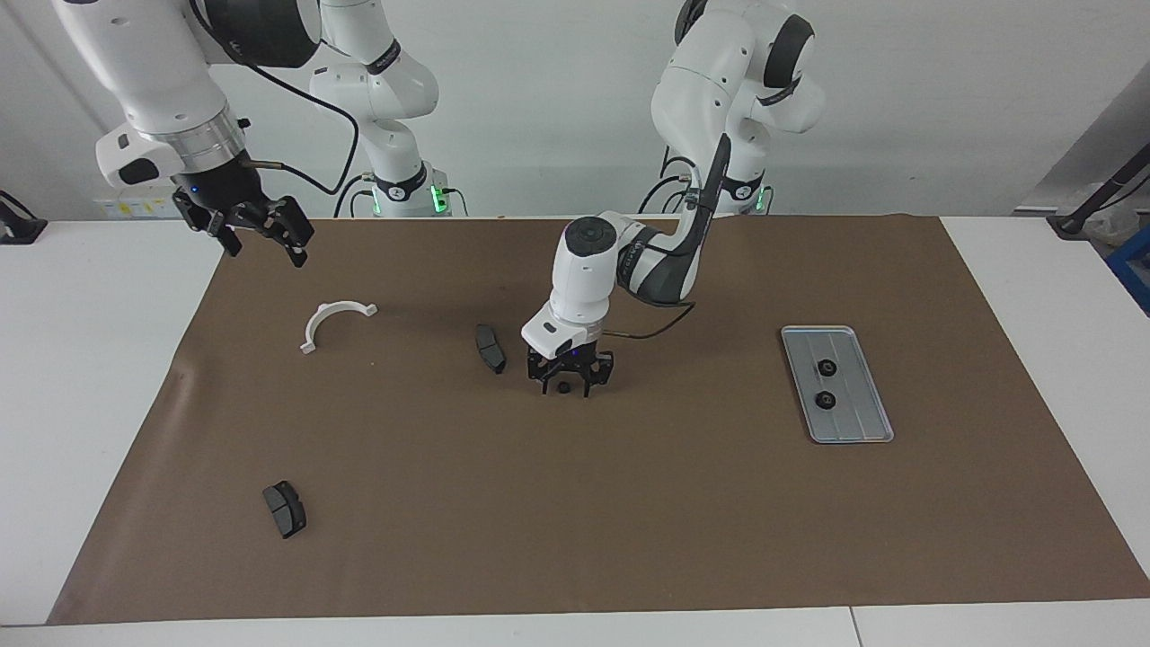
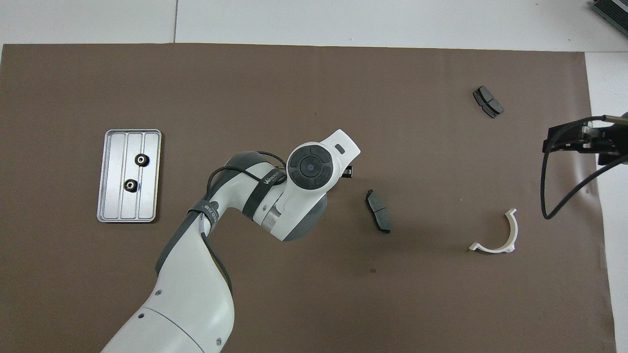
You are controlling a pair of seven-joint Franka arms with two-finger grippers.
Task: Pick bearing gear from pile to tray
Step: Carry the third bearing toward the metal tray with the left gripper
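Your left gripper (image 1: pixel 570 388) stood low over the middle of the brown mat (image 1: pixel 629 521), pointing straight down, its fingers spread and straddling a small black gear (image 1: pixel 563 387) that sat on the mat between the tips. Whether the fingers touched the gear could not be told, and nothing showed it lifted. The forearm came in from the left arm's base and bent sharply at the wrist, so in the overhead view the wrist housing hid the gear and most of the gripper.

Your right gripper (image 1: pixel 260 235) hung in the air over the mat's edge at the right arm's end of the table, pointing almost straight down, holding nothing, and whether its fingers were parted could not be told; that arm was waiting.

Taking the facing view as a clock face centred on the left gripper, one dark grey pad (image 1: pixel 490 348) lay just beside it at about ten o'clock. The white half-ring (image 1: pixel 334 323) lay farther out at about ten as well, and the second dark pad (image 1: pixel 285 509) sat well apart near eight.

The tray (image 1: pixel 858 422) lay at about three o'clock, toward the left arm's end of the table, with two black gears (image 1: pixel 825 367) already resting in it, one nearer the robots than the other. You had bare mat between the gripper and the tray. The mat's edge farther from the robots was well apart from every part.
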